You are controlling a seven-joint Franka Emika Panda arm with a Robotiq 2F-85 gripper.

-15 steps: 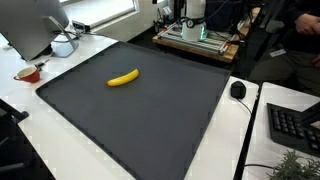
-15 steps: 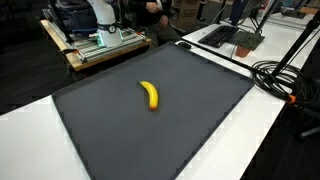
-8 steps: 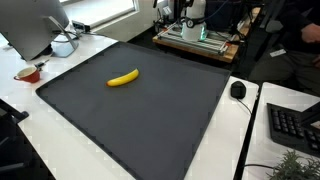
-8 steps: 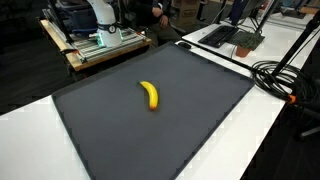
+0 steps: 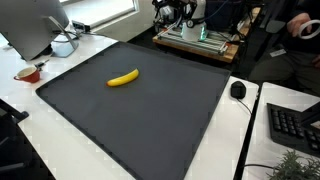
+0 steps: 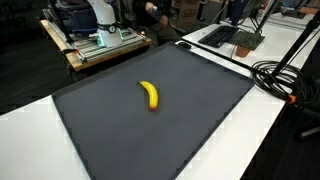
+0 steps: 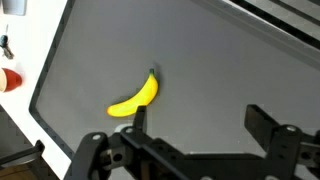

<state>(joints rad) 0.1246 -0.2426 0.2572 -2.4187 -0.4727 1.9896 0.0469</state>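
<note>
Fingers [image 7: 262, 120]: spread wide apart with nothing held, hung above the dark mat [image 7: 230, 60].
Banana [image 7: 137, 98]: laid flat near the mat's middle, seen just past one fingertip.
Approach: the banana's middle should be centred between the fingers, which are best set across its curve.
Unclear: the finger bases are cut off; height above the mat cannot be judged; the bench [image 5: 85, 48] around the mat is only partly shown.

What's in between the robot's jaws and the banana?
Nothing is in the way. In the wrist view the open jaws hang off to one side of the banana, and only the bare dark mat shows around it.
</note>
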